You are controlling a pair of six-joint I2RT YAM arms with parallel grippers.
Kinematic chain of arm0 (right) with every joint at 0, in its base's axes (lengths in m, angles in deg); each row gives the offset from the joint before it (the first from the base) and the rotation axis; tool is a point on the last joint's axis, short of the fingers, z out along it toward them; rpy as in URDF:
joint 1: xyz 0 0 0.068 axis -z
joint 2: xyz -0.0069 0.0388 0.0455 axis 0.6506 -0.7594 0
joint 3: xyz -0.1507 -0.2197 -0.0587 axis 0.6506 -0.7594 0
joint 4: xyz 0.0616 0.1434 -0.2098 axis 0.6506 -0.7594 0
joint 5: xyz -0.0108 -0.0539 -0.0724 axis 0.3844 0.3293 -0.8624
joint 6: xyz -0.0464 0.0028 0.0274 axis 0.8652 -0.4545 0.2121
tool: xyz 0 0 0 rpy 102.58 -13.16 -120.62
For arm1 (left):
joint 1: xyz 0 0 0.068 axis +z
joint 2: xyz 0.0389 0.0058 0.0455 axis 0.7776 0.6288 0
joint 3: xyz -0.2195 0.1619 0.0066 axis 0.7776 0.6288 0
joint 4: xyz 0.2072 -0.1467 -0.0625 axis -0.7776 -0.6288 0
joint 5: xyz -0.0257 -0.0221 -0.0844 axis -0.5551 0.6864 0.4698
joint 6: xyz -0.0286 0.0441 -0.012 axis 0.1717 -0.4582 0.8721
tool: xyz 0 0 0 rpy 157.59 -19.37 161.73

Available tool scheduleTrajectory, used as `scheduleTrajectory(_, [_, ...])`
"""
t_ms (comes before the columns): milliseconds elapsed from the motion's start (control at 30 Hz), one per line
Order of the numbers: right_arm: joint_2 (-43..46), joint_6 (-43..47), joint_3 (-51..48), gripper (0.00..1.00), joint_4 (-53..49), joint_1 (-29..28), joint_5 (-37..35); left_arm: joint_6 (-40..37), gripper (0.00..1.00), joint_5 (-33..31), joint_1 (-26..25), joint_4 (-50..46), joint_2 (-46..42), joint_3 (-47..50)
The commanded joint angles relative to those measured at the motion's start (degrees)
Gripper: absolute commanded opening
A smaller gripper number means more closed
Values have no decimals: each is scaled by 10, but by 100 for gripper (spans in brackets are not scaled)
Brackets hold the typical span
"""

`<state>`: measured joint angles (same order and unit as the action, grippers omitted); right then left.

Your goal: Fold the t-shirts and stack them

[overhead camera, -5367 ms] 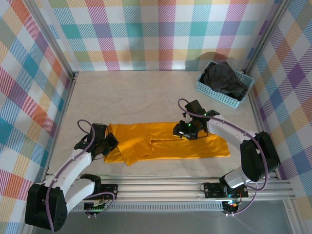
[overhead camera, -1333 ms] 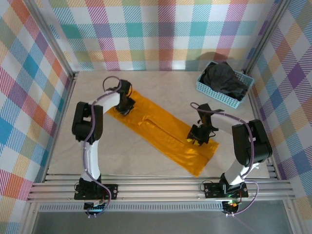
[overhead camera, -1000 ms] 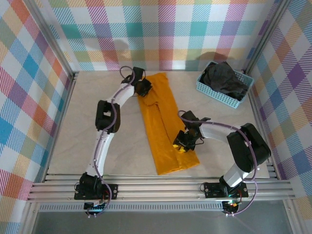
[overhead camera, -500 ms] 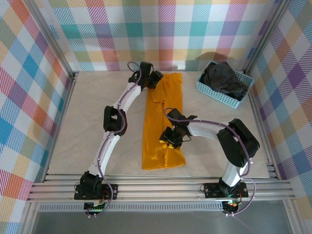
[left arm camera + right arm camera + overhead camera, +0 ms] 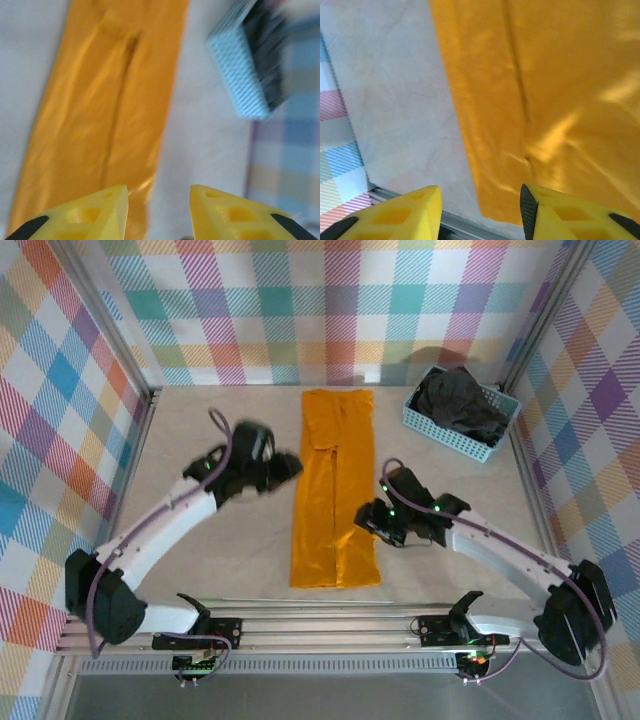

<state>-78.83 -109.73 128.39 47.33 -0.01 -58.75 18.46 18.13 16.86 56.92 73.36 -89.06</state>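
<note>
Top external shows orange t-shirt (image 5: 335, 480) flanked by bare table (image 5: 250, 550) lengthwise.

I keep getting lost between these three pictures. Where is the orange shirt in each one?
Top view: the shirt is a long strip running up and down the middle of the picture.
Left wrist: the shirt takes the left half, slanting from top centre to bottom left.
Right wrist: the shirt covers the right side, and its end edge is near the bottom.
Shared landmark: the crease running lengthwise down the shirt.
</note>
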Motion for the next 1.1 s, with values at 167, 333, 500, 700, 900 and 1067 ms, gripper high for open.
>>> scheduleTrajectory(167, [-5,31,-74,47,-99,-22,3,130,47,-63,-208,-41,-50,221])
scheduleTrajectory(333, [-27,26,-95,51,-68,-33,7,151,48,-91,-257,-24,38,208])
scheduleTrajectory(500, [-31,18,-94,51,-58,-42,2,156,48,-104,-260,18,60,216])
scheduleTrajectory(700, [-32,18,-93,51,-61,-44,-2,148,39,-106,-261,46,111,203])
scheduleTrajectory(900, [-39,2,-97,50,-56,-57,-8,147,16,-123,-261,49,112,183])
scheduleTrajectory(1067, [-74,-31,-92,48,-47,-93,-25,149,7,-127,-261,49,90,180])
